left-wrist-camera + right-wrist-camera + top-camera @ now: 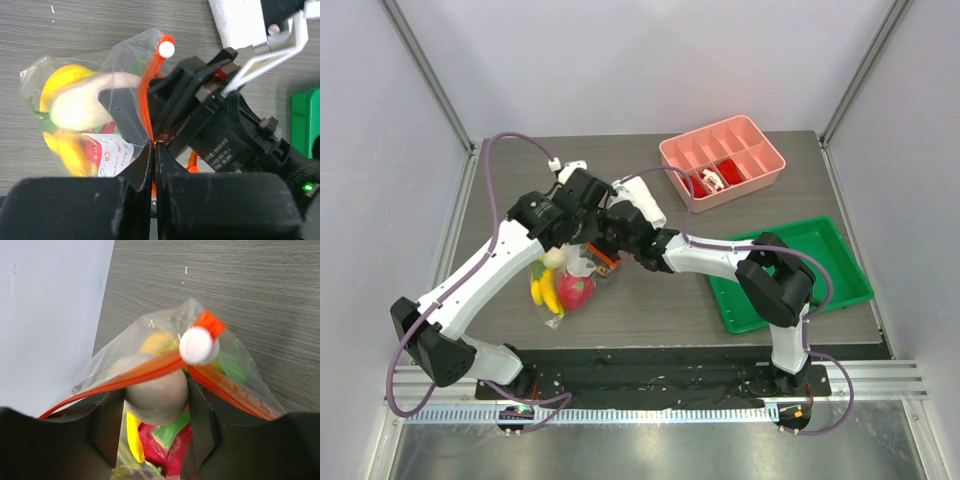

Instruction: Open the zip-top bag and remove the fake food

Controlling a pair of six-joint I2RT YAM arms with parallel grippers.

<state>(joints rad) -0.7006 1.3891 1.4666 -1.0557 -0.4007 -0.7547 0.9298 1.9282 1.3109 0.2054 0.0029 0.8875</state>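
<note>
The clear zip-top bag (563, 300) lies left of centre with its orange-red zip strip (144, 95) and white slider (196, 345) at the mouth. It holds a yellow banana (546, 292), a pink-red dragon fruit (576, 291) and a white oblong vegetable (156, 390). My left gripper (153, 150) is shut on the zip strip edge. My right gripper (156, 395) reaches into the open mouth, its fingers touching both sides of the white vegetable. The banana (132, 437) and the dragon fruit (155, 450) lie below it.
A rolled white towel (642, 200) lies just behind the grippers. A pink divided tray (720, 160) with small red-and-white pieces stands at the back right. A green tray (840, 250) sits at the right, under the right arm.
</note>
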